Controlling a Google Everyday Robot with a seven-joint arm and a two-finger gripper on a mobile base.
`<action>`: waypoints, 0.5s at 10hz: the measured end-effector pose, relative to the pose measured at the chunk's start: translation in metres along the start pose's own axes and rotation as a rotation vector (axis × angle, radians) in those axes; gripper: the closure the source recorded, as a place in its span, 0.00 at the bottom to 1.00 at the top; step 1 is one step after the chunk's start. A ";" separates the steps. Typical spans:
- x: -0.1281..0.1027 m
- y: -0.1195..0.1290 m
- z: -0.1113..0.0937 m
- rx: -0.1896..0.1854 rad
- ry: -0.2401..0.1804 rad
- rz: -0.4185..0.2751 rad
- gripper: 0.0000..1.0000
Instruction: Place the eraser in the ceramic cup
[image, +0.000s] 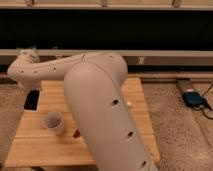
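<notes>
My arm sweeps across the middle of the camera view, and its wrist ends at the left. My gripper (32, 93) is there, over the left edge of the wooden board (140, 120). It is shut on the eraser (31, 102), a small flat black block that hangs upright below the wrist. The ceramic cup (52, 123), plain white with an open round rim, stands upright on the board below and to the right of the eraser. The eraser is clear of the cup, up and to the left of its rim.
The arm hides most of the board's middle. A small white end of something (129, 104) shows just right of the arm. A blue device with a cable (192, 98) lies on the speckled floor at the right. A dark wall with a rail runs along the back.
</notes>
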 end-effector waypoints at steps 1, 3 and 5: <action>0.004 0.002 -0.017 -0.007 -0.035 -0.015 1.00; 0.013 -0.002 -0.036 -0.012 -0.081 -0.019 1.00; 0.031 -0.019 -0.055 -0.010 -0.128 -0.004 1.00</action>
